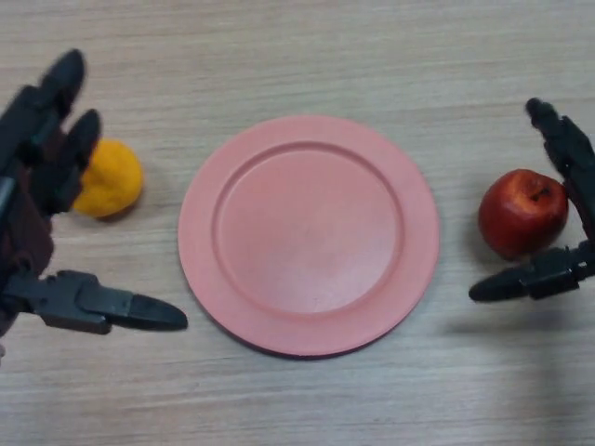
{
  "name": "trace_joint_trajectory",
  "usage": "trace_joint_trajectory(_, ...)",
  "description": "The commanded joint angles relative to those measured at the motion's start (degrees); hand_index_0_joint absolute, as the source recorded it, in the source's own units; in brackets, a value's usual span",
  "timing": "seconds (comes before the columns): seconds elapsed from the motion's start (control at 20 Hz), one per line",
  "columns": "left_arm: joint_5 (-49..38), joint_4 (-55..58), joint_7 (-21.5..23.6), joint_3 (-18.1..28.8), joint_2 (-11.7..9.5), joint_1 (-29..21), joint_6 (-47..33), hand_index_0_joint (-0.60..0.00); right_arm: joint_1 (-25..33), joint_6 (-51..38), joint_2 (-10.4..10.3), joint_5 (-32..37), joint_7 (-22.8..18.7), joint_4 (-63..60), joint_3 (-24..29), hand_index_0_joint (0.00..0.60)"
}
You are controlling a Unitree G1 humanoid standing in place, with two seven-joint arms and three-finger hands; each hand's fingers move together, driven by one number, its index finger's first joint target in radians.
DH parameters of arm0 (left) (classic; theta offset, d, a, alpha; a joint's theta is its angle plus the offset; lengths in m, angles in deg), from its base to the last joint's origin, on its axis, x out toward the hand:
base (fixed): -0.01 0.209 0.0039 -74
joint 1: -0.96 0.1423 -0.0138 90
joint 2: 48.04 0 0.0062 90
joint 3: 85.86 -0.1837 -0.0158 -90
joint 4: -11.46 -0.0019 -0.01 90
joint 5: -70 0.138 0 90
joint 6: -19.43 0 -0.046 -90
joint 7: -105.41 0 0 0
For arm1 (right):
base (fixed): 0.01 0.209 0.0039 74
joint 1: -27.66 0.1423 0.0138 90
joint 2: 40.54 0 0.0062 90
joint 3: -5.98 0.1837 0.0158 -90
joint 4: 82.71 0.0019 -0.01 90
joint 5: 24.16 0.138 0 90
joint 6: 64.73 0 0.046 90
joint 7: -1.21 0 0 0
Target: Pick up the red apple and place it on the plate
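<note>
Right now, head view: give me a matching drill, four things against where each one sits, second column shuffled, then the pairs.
Things:
1. apple
2. orange
3. plate
4. left hand

Places:
A. middle of the table, nothing on it
B. far right, between the open fingers and thumb of the right hand
C. left edge, fingers spread, holding nothing
D. left of the plate, partly behind dark fingers

Pairs: 1-B, 2-D, 3-A, 4-C
</note>
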State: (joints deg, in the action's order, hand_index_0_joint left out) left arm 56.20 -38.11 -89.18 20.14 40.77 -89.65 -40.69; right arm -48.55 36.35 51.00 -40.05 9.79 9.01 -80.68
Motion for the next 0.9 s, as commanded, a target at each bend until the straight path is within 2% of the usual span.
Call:
trace_joint_trajectory(0.05, 3.95, 3.43, -1.07, 2.64, 0.03, 1.17, -11.89, 0.000, 3.29, -7.45, 2.32, -0.40, -3.12, -0.96, 2.97, 0.543)
trace_joint_trajectory(0.1, 4.55, 3.37, -1.32, 2.55, 0.43, 1.73, -12.46, 0.000, 3.44, -6.62, 2.35, -0.25, -3.25, -1.61, 3.02, 0.600)
trace_joint_trajectory(0.3, 5.13, 3.57, -1.37, 2.99, 0.45, 1.70, -12.03, 0.000, 3.48, -8.98, 2.45, -2.75, -3.58, -3.20, 2.45, 0.600)
trace_joint_trajectory(0.35, 5.51, 4.03, -1.04, 2.75, 0.74, 2.02, -12.04, 0.000, 3.41, -5.80, 1.64, 0.47, -2.73, 0.33, 2.81, 0.600)
trace_joint_trajectory(0.5, 4.52, 5.46, -0.77, 3.14, 0.37, 1.29, -9.25, 0.000, 4.46, -2.09, 1.91, 0.93, -0.86, 5.99, 2.36, 0.600)
trace_joint_trajectory(0.6, 3.43, 6.08, -0.72, 3.52, 0.02, 0.72, -7.83, 0.000, 5.62, 1.53, 1.05, 0.60, 0.60, 10.63, 0.96, 0.600)
trace_joint_trajectory(0.65, 2.57, 6.73, -0.41, 3.88, -0.62, -0.39, -5.77, 0.000, 6.79, 4.82, -0.19, -0.34, 1.39, 12.79, -1.47, 0.600)
trace_joint_trajectory(0.7, 2.00, 6.87, -0.34, 4.26, -0.78, -0.76, -5.32, 0.000, 7.20, 5.72, -0.63, -1.04, 1.70, 13.22, -2.37, 0.600)
trace_joint_trajectory(0.75, -0.37, 6.83, -0.08, 6.27, -1.58, -1.84, -4.41, 0.000, 8.33, 6.96, -2.51, -3.05, 2.23, 13.71, -5.14, 0.600)
trace_joint_trajectory(0.8, -1.11, 6.76, 0.00, 6.90, -1.96, -2.12, -4.23, 0.000, 8.85, 6.68, -3.19, -3.94, 2.28, 13.50, -6.05, 0.600)
trace_joint_trajectory(0.85, -3.03, 6.38, 0.01, 8.84, -2.99, -2.62, -3.57, 0.000, 9.02, 10.39, -5.30, -1.15, 1.04, 14.78, -9.05, 0.600)
trace_joint_trajectory(0.9, -3.49, 6.15, 0.22, 9.31, -3.22, -2.76, -3.74, 0.000, 8.96, 11.40, -5.79, -0.41, 0.24, 14.93, -10.22, 0.600)
